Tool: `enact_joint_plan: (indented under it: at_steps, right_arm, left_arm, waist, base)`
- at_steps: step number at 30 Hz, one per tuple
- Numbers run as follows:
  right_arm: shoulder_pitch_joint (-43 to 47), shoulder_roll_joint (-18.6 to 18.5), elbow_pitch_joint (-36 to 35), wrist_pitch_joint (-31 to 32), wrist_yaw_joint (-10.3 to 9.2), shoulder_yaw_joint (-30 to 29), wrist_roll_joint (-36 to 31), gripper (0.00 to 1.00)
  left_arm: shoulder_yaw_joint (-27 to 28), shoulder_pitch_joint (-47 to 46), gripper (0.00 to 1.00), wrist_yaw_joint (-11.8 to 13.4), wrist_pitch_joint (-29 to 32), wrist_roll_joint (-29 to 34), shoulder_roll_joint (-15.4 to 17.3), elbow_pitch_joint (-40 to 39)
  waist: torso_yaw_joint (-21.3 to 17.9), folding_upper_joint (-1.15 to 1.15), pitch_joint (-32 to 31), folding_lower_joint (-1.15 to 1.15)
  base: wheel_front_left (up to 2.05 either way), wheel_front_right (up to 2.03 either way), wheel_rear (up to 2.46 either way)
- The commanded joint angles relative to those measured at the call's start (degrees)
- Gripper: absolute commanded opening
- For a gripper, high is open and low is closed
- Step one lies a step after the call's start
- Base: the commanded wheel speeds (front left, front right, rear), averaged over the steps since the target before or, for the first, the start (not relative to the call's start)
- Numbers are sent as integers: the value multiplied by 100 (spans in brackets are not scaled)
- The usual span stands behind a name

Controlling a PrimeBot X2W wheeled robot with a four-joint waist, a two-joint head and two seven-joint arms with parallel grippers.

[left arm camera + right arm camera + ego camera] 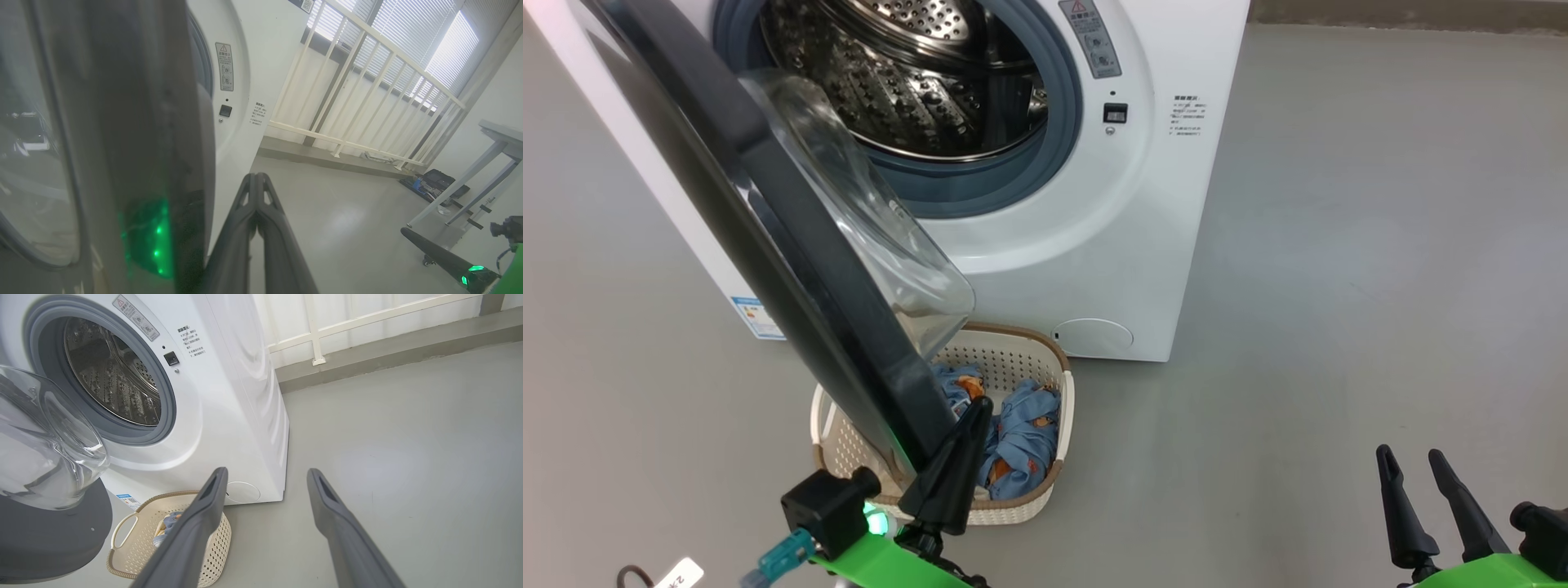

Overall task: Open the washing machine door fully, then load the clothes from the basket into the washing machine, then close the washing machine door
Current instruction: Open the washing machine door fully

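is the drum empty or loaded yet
Empty, as far as shown: the drum shows bare steel, and the clothes lie in the basket.

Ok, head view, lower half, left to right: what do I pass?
The washing machine door → left end effector, shut, by the door's lower edge → round cap low on the washing machine → right end effector, open. The basket is left out: the first two overlap it.

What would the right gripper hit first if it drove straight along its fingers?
Likely the side panel of the washing machine, near its rear edge, over the floor. Depth is unclear; the right gripper might slip past to the railing behind.
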Motion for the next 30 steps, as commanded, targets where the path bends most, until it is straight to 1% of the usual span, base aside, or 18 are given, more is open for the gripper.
enact_joint_plan:
  at_steps: [1, 21, 30]
  right_arm:
    - [-154, -72, -160, -75, 8, 127, -57, 100]
    - [-102, -94, -255, -75, 8, -18, -306, 100]
    - [13, -63, -287, -75, 8, -102, -339, 100]
  left_arm:
    - [377, -279, 0, 71, -37, 53, 149, -33]
    - [762, 183, 0, 70, -37, 411, 149, -246]
    - [922, 485, 0, 70, -37, 551, 149, -425]
  waist:
    - [19, 0, 14, 0]
    - [339, 0, 64, 0]
    - [566, 0, 7, 0]
  base:
    - [0, 0, 0]
    - [0, 0, 0]
    - [0, 0, 0]
